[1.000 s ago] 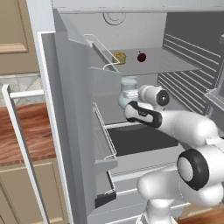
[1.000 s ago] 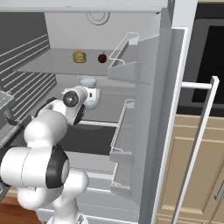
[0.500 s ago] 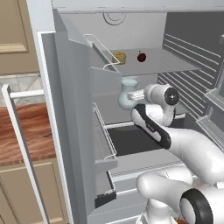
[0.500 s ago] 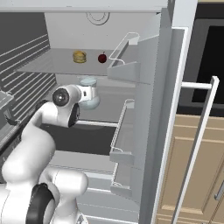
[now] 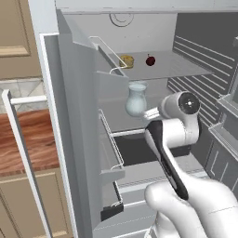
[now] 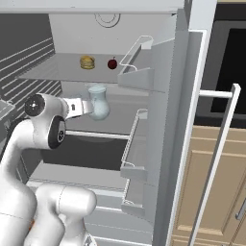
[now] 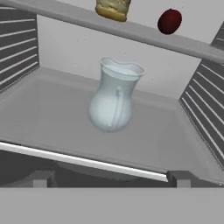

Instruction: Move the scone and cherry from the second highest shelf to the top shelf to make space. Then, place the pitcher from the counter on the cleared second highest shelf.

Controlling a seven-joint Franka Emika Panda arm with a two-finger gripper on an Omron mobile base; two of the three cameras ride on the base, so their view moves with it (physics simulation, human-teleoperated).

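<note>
pitcher (image 7: 113, 103): upright on second shelf (image 7: 52, 122)
scone (image 5: 126, 61), cherry (image 5: 150, 60): top shelf (image 5: 181, 67)
gripper (image 7: 111, 179): wide, empty, short of the pitcher

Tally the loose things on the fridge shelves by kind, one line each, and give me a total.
Scone: 1, on the top shelf
Cherry: 1, on the top shelf beside the scone
Pitcher: 1, upright on the second highest shelf
Total: 3
</note>
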